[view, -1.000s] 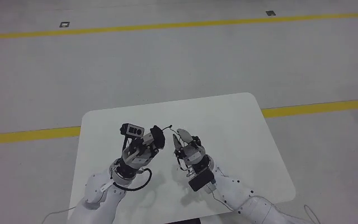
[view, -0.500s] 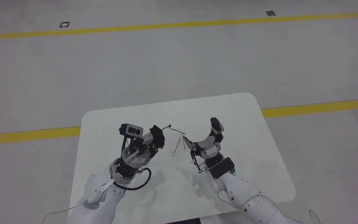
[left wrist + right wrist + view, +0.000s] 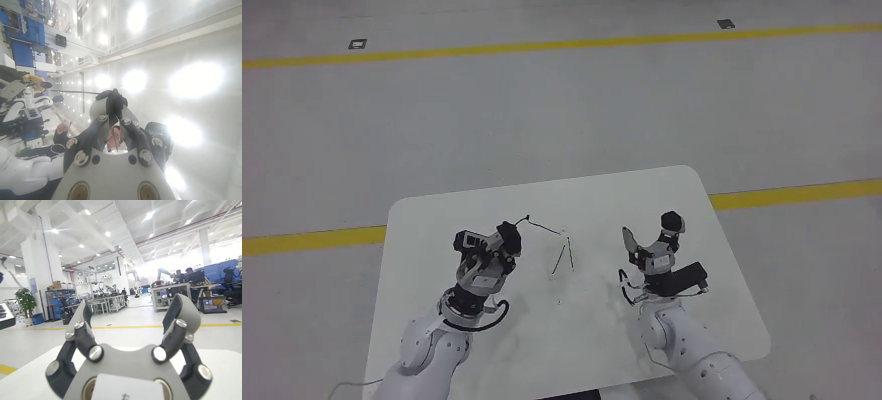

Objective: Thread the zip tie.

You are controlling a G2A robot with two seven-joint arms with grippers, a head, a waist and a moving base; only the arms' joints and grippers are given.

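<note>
Top view shows us that the right pincer (image 3: pixel 650 232) has let go and swung away to the right, its fingers now spread wide. Our left pincer (image 3: pixel 509 237) stays clamped on the zip tie (image 3: pixel 547 226), a thin black strip held above the table (image 3: pixel 672 200), its far end bent downward.
</note>
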